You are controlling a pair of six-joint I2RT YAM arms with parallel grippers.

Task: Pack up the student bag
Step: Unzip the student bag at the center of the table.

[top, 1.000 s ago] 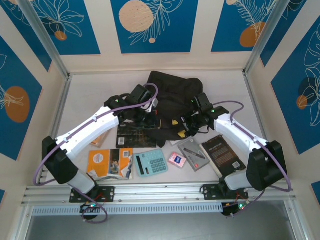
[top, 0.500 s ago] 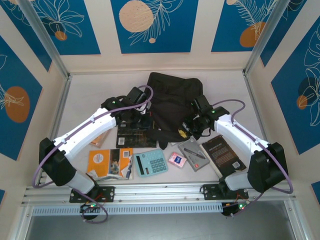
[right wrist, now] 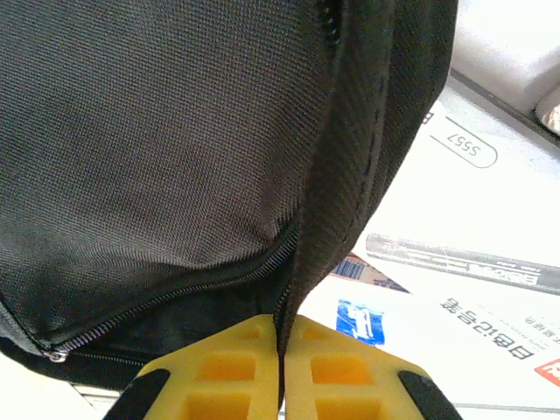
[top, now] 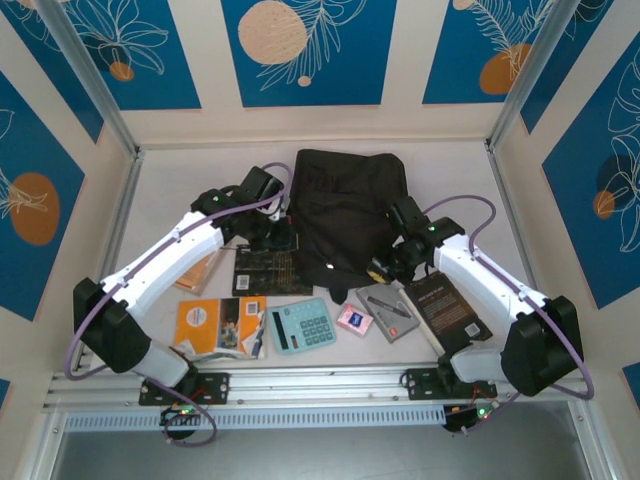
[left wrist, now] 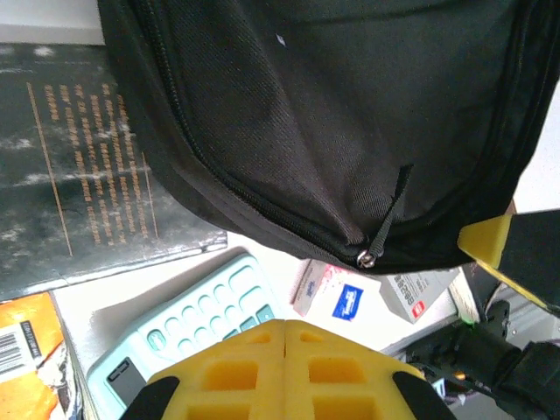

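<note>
Now the large black soft fabric backpack [top: 345,205] lies flatter than a second ago, upper centre of the overhead frame. My right gripper [right wrist: 282,337] has just clamped down; its wrist camera shows a fold of bag fabric pinched between the yellow fingers [right wrist: 227,367], which overhead cannot resolve. I judge that grip steadies the bag for unzipping. My left gripper [left wrist: 284,332] is pressed together on nothing, and its camera shows the small black zipper pull [left wrist: 385,214] on a zip that looks partly open.

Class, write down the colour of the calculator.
Light teal calculator, clearest in the top external view.
</note>
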